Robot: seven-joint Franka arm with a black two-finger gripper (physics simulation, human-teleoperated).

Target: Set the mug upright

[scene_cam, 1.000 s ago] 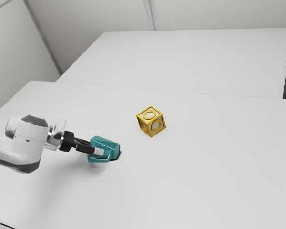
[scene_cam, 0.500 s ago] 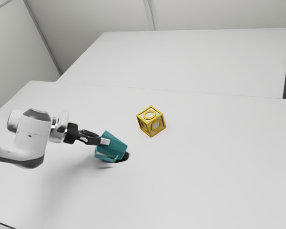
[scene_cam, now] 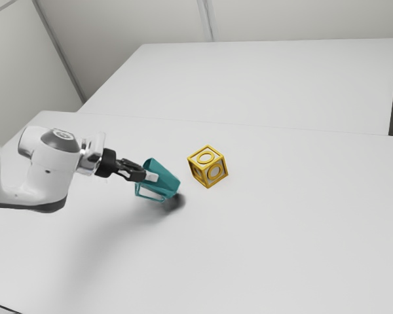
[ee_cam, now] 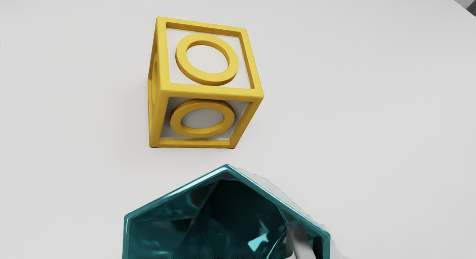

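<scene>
Gripping a teal mug (scene_cam: 169,186) by its wall, one finger inside, the black gripper (scene_cam: 150,176) holds it tilted, not upright. The mug's opening faces the gripper, its handle is on the underside, and its base is above a soft shadow on the white table (scene_cam: 275,248). Beyond the mug, near but apart, a yellow-framed cube (scene_cam: 207,167) with raised rings rests on the table. Farther back stands a pale wall (scene_cam: 301,19).

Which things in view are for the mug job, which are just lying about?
In the job:
- teal mug, tilted, its wall between the fingers
- gripper, shut on the mug
- white table, the likely surface to stand it on

Just lying about:
- yellow-framed cube, on the table near the mug
</scene>
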